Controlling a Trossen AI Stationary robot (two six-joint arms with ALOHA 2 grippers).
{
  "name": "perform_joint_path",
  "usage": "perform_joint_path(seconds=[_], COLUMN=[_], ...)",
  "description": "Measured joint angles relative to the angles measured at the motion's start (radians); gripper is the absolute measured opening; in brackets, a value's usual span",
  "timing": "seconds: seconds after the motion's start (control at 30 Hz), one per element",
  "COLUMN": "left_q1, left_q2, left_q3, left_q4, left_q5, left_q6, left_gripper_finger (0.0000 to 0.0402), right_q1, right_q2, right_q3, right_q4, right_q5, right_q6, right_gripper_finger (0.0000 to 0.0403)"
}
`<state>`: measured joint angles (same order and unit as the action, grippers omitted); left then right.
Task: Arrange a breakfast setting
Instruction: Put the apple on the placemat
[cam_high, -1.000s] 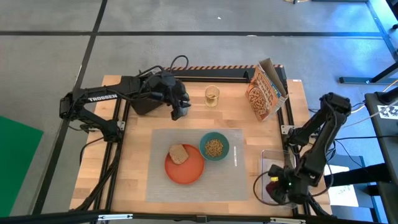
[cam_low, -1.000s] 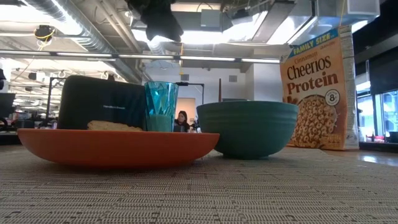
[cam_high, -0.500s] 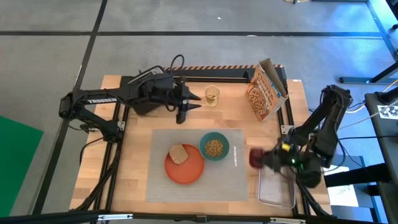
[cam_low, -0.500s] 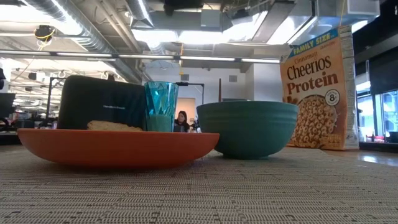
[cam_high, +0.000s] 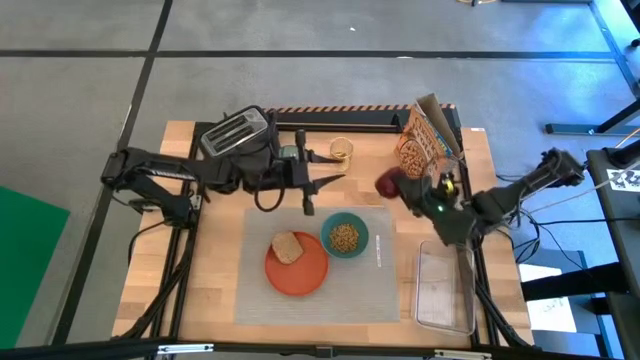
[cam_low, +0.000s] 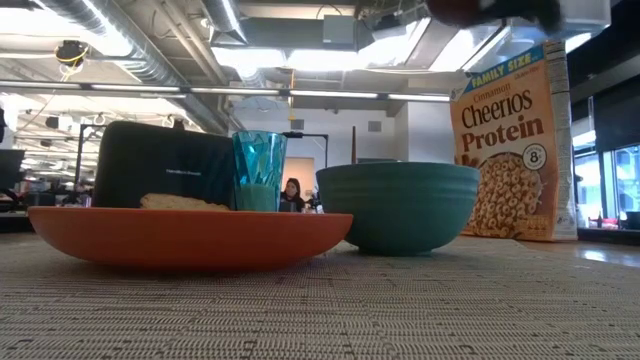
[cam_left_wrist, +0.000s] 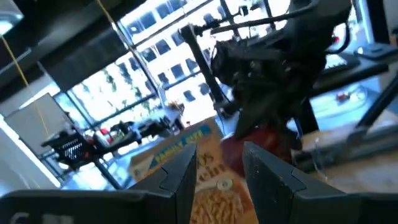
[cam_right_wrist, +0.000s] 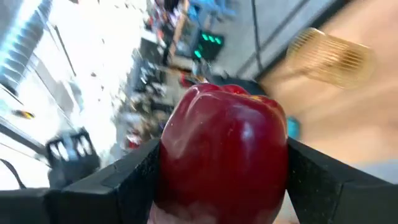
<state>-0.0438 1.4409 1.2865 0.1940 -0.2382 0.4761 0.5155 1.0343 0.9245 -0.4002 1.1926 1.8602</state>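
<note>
Apple (cam_high: 390, 184) clamped between the jaws of right gripper (cam_right_wrist: 222, 168), held up in the air just beside cereal box (cam_high: 425, 150), past the far right corner of placemat (cam_high: 260, 290). Not yet over the mat.

Left gripper (cam_left_wrist: 217, 152) hanging near the mat's far edge, between toaster (cam_high: 235, 132) and yellowish glass (cam_high: 341, 153), fingers parted, nothing between them.

Likely step: carrying the fruit to the setting. Advice:
- Keep the squeeze steady; round and smooth, probably prone to slipping and rolling.
- Stay high while passing the box and bowl (cam_high: 364, 228), then come down.
- Aim for bare mat or free plate (cam_high: 300, 278) surface, off toast (cam_high: 288, 247) and spoon (cam_high: 379, 253).
- Let go only once resting, low, to avoid a roll off the edge.
- Mind the left arm reaching across; keep well apart.

Counts:
- placemat 1
- plate 1, toast on it 1
- bowl 1, cereal inside
- spoon 1, on the mat just right of the bowl
- tumbler (cam_low: 259, 170) 1, behind the plate in the low view
- apple 1
- toaster 1, glass 1, cereal box 1
- clear tray (cam_high: 443, 290) 1, right of the mat
</note>
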Motion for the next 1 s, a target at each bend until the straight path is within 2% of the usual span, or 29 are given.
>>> perform_joint_path(seconds=[0.1, 0.27, 0.4, 0.73, 0.83, 1.0], left_q1=[-0.009, -0.01, -0.033, -0.057, -0.052, -0.054], left_q2=[0.02, 0.026, 0.026, 0.045, 0.08, 0.139], left_q3=[0.0, 0.0, 0.0, 0.0, 0.002, 0.033], left_q4=[0.049, 0.058, 0.111, 0.188, 0.262, 0.269], left_q5=[0.025, 0.153, 0.178, 0.163, 0.171, 0.174], left_q6=[0.007, 0.071, 0.107, 0.238, 0.253, 0.271], left_gripper_finger=[0.0125, 0.0125, 0.0125, 0.0125, 0.0125, 0.0125], right_q1=[-0.06, -0.132, -0.153, -0.152, -0.152, -0.151], right_q2=[0.013, 0.016, 0.016, 0.024, 0.039, 0.052], right_q3=[0.0, 0.0, 0.0, 0.0, 0.0, 0.0], right_q4=[0.205, 0.524, 0.67, 0.725, 0.752, 0.761], right_q5=[-0.022, -0.208, -0.285, -0.337, -0.343, -0.347], right_q6=[-0.136, -0.371, -0.477, -0.473, -0.474, -0.455], right_gripper_finger=[0.0279, 0.0283, 0.0283, 0.0283, 0.0283, 0.0283])
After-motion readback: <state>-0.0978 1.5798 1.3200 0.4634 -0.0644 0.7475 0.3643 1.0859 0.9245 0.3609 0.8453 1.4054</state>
